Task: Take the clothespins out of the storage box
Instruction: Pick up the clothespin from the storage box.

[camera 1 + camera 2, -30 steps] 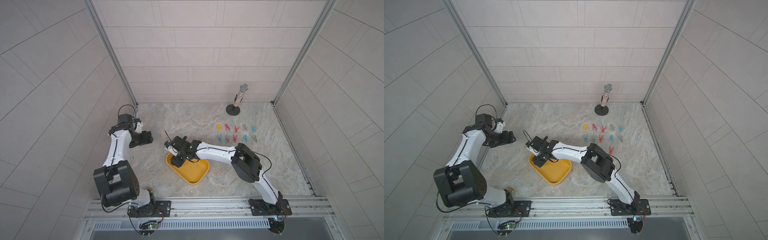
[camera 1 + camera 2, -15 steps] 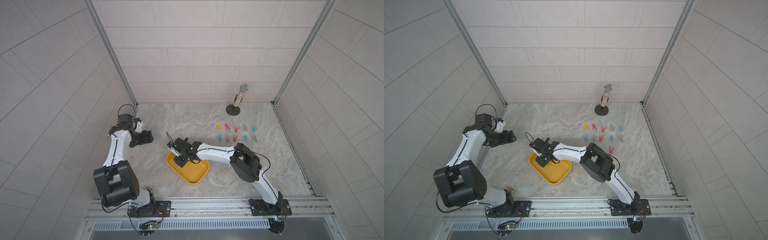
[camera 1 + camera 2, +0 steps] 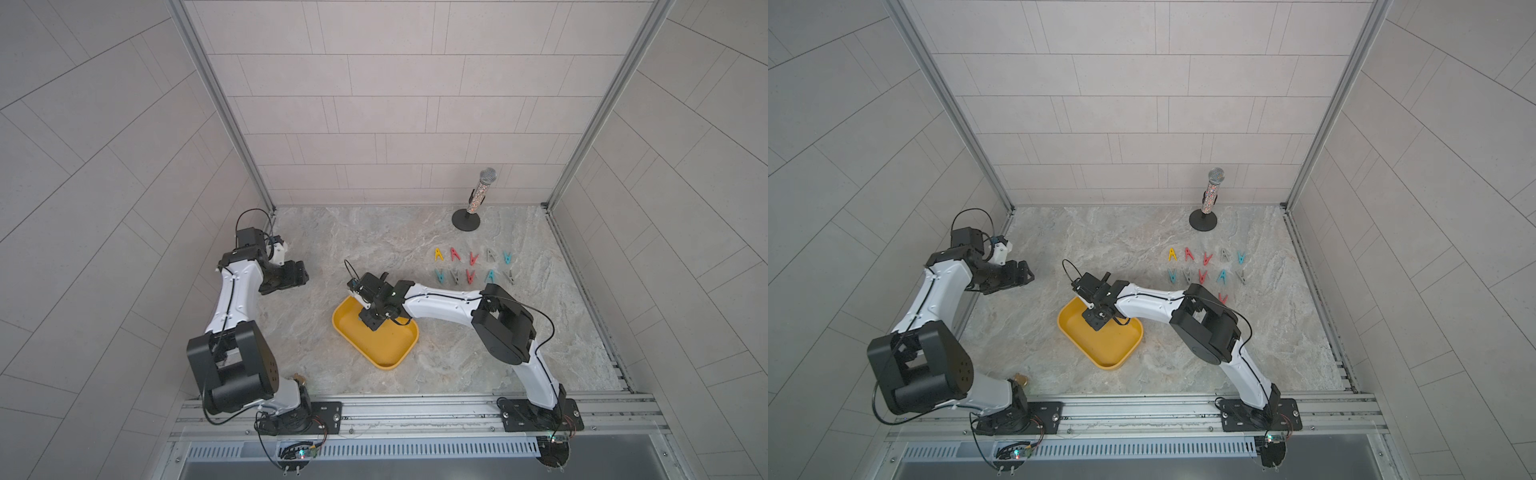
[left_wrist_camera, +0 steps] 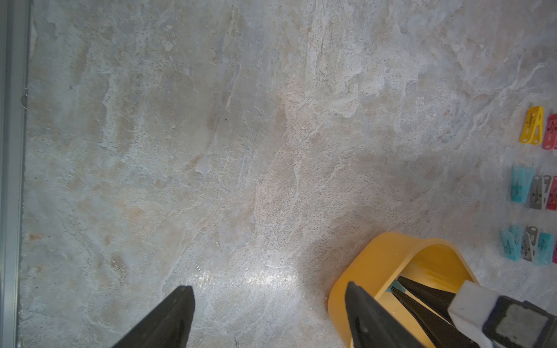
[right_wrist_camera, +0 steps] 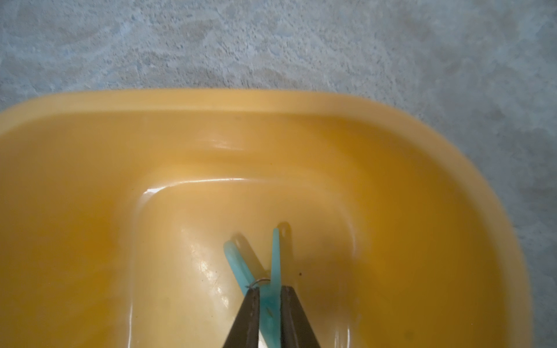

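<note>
The yellow storage box point(image 3: 388, 353) point(image 3: 1115, 351) lies near the middle of the table. My right gripper point(image 3: 370, 322) point(image 3: 1096, 322) reaches down into its far-left part. In the right wrist view the right gripper point(image 5: 269, 301) is shut on a teal clothespin point(image 5: 275, 256), whose two legs spread out over the box floor point(image 5: 211, 211). No other pin shows in the box. Several clothespins point(image 3: 471, 266) point(image 3: 1204, 268) in teal, red, grey and yellow lie in rows on the table at the back right. My left gripper point(image 3: 301, 276) point(image 4: 268, 289) hangs open and empty over bare table, left of the box point(image 4: 376, 259).
A glittery microphone point(image 3: 478, 195) point(image 3: 1210, 195) on a black round stand stands at the back right, behind the rows of pins. Tiled walls close in the marble table on three sides. A metal rail point(image 3: 415, 411) runs along the front edge.
My right gripper's jaws have closed onto the teal clothespin inside the box, and the gripper has shifted slightly right. The left arm has hardly moved.
</note>
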You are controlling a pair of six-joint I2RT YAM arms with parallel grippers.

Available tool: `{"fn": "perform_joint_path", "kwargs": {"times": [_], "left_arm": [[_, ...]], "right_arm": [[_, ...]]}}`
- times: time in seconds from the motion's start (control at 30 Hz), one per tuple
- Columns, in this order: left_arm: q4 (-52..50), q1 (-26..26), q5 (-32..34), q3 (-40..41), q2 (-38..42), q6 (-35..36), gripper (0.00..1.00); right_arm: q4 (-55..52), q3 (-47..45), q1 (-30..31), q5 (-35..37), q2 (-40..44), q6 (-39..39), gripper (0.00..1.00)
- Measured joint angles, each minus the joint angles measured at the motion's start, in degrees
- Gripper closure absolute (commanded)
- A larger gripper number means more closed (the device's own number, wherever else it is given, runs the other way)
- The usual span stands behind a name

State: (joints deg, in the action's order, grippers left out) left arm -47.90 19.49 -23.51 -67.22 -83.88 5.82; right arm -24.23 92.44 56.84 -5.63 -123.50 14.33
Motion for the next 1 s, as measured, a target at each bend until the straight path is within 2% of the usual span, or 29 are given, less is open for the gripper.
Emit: {"fn": "perform_joint_path", "kwargs": {"times": [0.17,0.37,0.53,1.0], "left_arm": [[0.09,0.00,-0.59,0.31,-0.02,0.00,0.14],[0.09,0.00,-0.96,0.33,-0.02,0.00,0.14],[0.09,0.00,-1.03,0.39,-0.02,0.02,0.14],[0.09,0.00,-2.10,0.39,-0.02,0.13,0.14]], "right_arm": [[-0.72,0.44,0.00,0.11,0.00,0.33,0.72],[-1.68,1.70,-0.02,-0.72,0.00,0.79,0.56],[-2.51,1.86,0.00,-2.64,0.00,0.35,0.51],[-7.06,6.56,0.00,-3.72,-4.57,-3.04,0.48]]}}
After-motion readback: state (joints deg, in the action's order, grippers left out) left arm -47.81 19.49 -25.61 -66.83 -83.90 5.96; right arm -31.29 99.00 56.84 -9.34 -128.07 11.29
